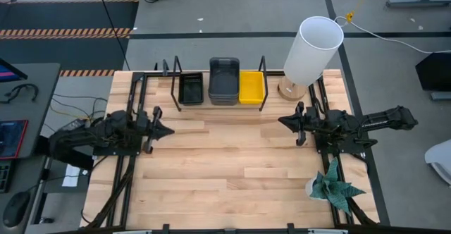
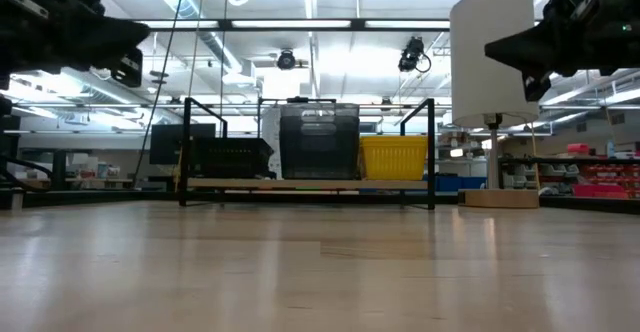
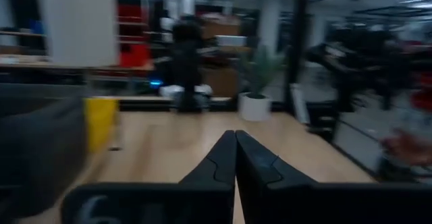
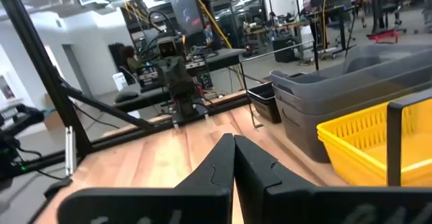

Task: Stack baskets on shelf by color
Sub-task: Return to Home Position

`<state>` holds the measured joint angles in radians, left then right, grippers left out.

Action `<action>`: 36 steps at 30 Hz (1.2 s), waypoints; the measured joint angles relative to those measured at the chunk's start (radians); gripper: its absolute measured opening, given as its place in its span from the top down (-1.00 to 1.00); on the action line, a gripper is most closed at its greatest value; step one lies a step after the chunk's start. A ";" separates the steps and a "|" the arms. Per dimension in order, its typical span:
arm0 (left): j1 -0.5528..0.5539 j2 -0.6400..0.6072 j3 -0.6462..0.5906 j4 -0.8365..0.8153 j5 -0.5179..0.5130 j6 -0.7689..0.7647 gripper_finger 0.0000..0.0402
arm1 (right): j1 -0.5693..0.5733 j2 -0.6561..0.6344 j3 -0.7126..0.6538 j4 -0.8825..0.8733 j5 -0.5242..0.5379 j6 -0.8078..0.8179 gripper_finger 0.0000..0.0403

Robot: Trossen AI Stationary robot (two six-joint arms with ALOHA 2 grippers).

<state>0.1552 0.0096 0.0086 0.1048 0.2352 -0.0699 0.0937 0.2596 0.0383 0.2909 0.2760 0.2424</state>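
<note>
On the shelf (image 1: 218, 106) at the table's far edge stand three piles of baskets: black mesh ones (image 1: 190, 89) on the left, dark grey ones (image 1: 224, 79) in the middle, yellow ones (image 1: 251, 86) on the right. The low view shows the same row: black (image 2: 228, 157), grey (image 2: 319, 140), yellow (image 2: 393, 157). My left gripper (image 1: 168, 130) hovers shut over the table's left part, in front of the shelf, its fingers (image 3: 235, 158) closed together. My right gripper (image 1: 282, 120) hovers shut over the right part, its fingers (image 4: 233, 158) closed, the grey (image 4: 351, 92) and yellow (image 4: 378, 150) baskets beside it.
A lamp with a tall white shade (image 1: 311, 49) on a wooden base stands at the far right corner, next to the shelf. A potted plant (image 1: 331, 186) sits near the right edge toward the near side. The tabletop (image 1: 225, 170) between the arms is bare wood.
</note>
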 joint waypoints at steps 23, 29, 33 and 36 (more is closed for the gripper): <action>-0.081 0.003 0.000 -0.023 0.040 -0.621 0.86 | 0.000 0.002 0.000 0.014 0.000 -0.034 0.94; -0.081 0.003 0.000 -0.023 0.040 -0.621 0.83 | 0.000 0.002 0.000 0.014 0.000 -0.033 0.93; -0.081 0.003 0.000 -0.023 0.040 -0.618 0.80 | 0.000 0.002 0.000 0.014 0.000 -0.034 0.94; -0.081 0.003 -0.001 -0.023 0.039 -0.618 0.80 | 0.000 0.002 0.000 0.014 0.000 -0.033 0.93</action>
<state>0.0742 0.0128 0.0078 0.0822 0.2745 -0.6880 0.0937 0.2619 0.0383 0.3051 0.2760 0.2089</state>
